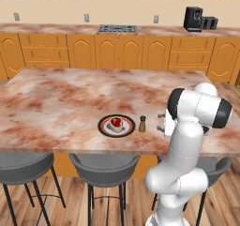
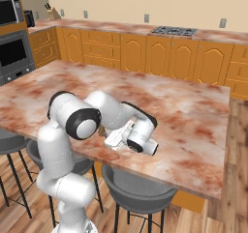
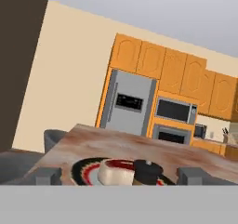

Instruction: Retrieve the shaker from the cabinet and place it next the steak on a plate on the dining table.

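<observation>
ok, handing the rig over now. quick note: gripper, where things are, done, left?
Gripper: open, holding nothing, fingers low at table height, pointed at the plate.
Shaker: upright on the dining table, just right of the plate, out of the jaws.
Steak: on the plate.
Done: shaker is out of the cabinet and set next to the steak.
Left: probably only backing the arm away without knocking the shaker.

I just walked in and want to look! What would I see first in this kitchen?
First you'd spot the big white robot arm bending over the near edge of the reddish marbled dining table. Right beside it sits a dark-rimmed plate with a red steak, and a little brown shaker stands upright just right of the plate.
</observation>
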Controlling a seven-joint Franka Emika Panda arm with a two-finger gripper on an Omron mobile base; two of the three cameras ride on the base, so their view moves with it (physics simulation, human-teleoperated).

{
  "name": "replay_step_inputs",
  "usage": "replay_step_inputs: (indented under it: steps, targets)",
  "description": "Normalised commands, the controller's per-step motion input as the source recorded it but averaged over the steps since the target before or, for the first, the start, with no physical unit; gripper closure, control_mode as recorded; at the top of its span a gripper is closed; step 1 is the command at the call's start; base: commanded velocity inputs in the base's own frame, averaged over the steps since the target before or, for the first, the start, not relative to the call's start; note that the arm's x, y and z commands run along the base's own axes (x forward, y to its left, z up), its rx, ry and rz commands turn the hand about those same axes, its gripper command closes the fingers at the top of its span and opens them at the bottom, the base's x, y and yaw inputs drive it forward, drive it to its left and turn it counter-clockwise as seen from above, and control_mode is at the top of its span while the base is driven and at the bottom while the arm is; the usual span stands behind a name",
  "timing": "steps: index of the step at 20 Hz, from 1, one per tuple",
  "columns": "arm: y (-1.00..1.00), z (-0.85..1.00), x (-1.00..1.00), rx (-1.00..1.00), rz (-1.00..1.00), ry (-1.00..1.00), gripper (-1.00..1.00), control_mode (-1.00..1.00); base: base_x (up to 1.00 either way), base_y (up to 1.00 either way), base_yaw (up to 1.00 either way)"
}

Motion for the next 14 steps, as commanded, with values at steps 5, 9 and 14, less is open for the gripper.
replay_step_inputs:
  steps: [5,9,14]
  targets:
    - [-0.22,1.0,-0.78,0.29,0.0,-0.47,-1.0,-1.0,0.0,0.0,0.0]
    - [0.02,1.0,-0.56,0.24,0.04,-0.36,-1.0,-1.0,0.0,0.0,0.0]
    - [0.12,1.0,-0.45,0.21,0.09,-0.22,-1.0,-1.0,0.0,0.0,0.0]
